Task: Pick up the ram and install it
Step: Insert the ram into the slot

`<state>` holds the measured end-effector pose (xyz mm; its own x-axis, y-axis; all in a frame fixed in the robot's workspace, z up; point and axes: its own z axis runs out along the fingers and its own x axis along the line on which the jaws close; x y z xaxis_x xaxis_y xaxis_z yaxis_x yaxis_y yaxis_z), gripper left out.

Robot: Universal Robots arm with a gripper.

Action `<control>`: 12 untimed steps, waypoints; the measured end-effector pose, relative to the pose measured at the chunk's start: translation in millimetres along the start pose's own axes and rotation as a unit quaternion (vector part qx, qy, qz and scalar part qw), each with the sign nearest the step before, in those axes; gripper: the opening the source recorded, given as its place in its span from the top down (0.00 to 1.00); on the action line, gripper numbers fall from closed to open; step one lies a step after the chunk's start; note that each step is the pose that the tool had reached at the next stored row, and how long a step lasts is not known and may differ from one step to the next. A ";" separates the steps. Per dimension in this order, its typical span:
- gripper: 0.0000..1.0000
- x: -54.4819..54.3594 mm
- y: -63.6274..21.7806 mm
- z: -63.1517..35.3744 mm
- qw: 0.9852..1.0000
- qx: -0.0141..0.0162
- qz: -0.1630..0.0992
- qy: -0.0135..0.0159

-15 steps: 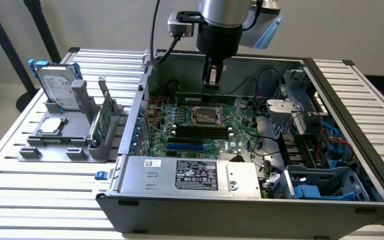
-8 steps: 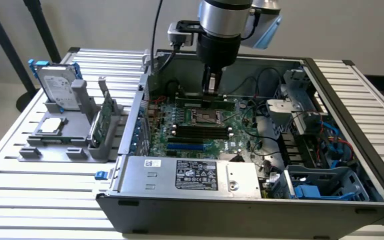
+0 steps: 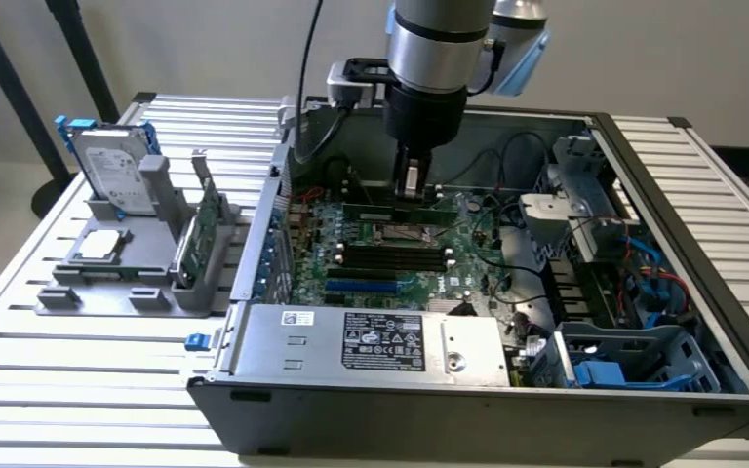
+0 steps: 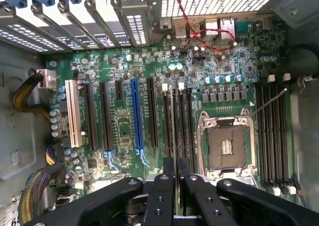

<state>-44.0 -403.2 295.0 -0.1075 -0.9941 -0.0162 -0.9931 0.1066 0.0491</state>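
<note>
install step in hand: the ram (image 4: 172, 111) is held edge-on in the narrow, clamped claw (image 4: 175, 164), low over the motherboard (image 4: 124, 61) inside the case (image 3: 479, 419), above the black slots (image 4: 188, 121) beside the cpu socket (image 4: 227, 146). seating is judged to require its edge squared over one slot.

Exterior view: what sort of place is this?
Likely a robotics lab or test bench for computer assembly: an open computer case on a slatted table, a robot arm reaching in, spare parts in a grey holder.
</note>
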 end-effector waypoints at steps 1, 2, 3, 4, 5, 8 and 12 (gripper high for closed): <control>0.86 0.2 -0.1 1.9 1.000 0.000 0.000 0.000; 0.86 0.3 -0.3 3.6 1.000 0.000 0.000 0.000; 0.86 0.3 -0.4 5.4 1.000 0.000 0.000 0.000; 0.86 0.4 -0.5 7.2 1.000 0.000 0.000 0.000; 0.86 0.4 -0.6 9.0 1.000 0.000 0.000 0.000; 0.86 0.5 -0.9 14.5 1.000 0.000 0.000 0.000; 0.86 0.6 -1.3 21.8 1.000 0.000 0.000 -0.001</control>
<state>-43.7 -403.5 273.1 -0.1073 -0.9941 -0.0172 -0.9931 0.1064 0.0491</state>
